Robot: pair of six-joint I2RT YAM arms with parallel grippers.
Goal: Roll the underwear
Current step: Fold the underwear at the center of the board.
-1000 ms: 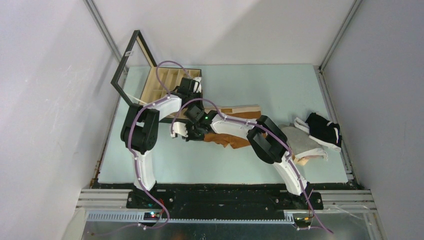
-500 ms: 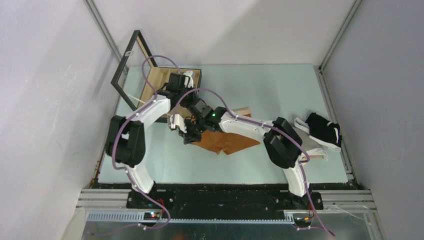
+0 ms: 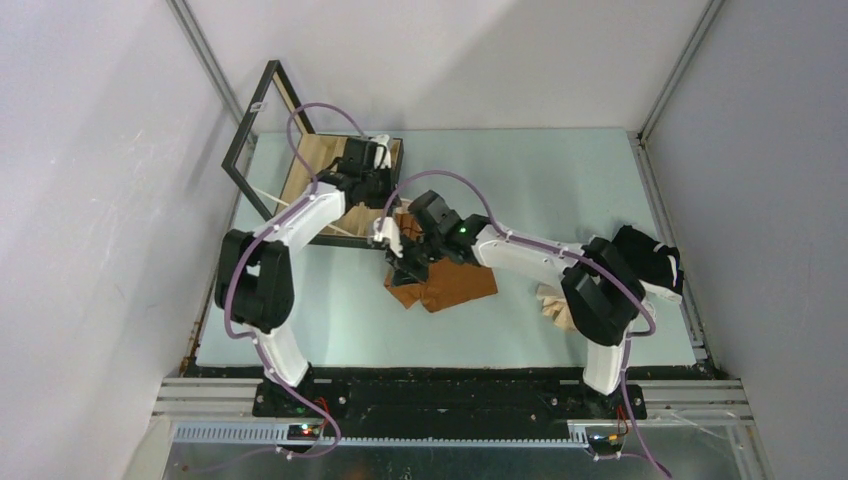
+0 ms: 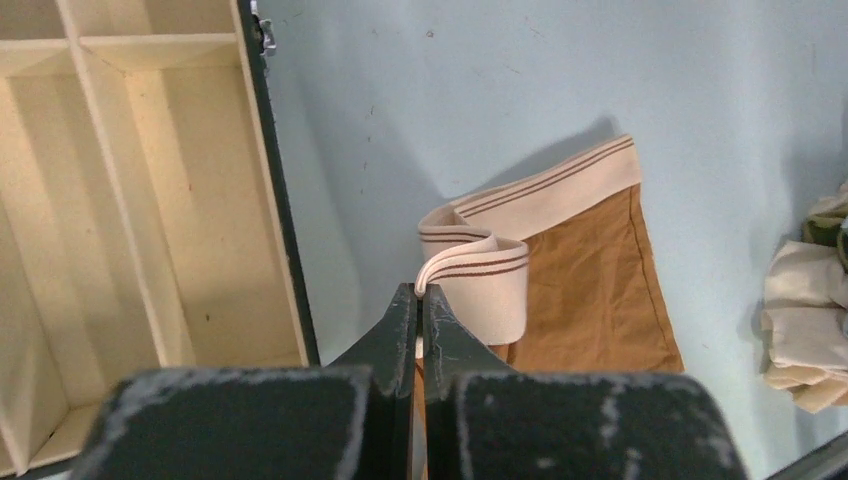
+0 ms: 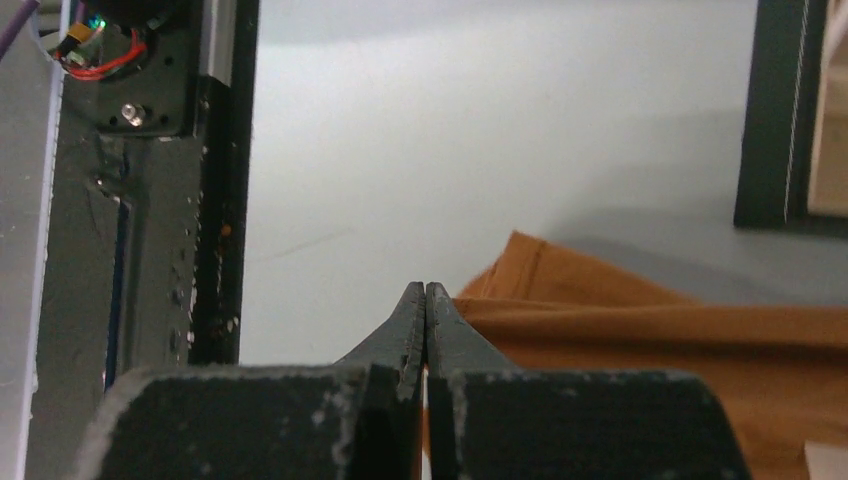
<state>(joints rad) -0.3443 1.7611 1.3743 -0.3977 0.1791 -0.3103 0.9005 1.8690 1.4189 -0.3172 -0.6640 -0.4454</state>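
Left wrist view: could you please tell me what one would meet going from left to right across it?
Wooden box → brown underwear → beige garments.

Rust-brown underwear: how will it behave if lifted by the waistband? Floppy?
Probably floppy: the rust-brown underwear hangs partly lifted from both grippers, creased, and its waistband is folded over itself. Likely light, since the cloth looks thin. It should drape and drag rather than roll or tip.
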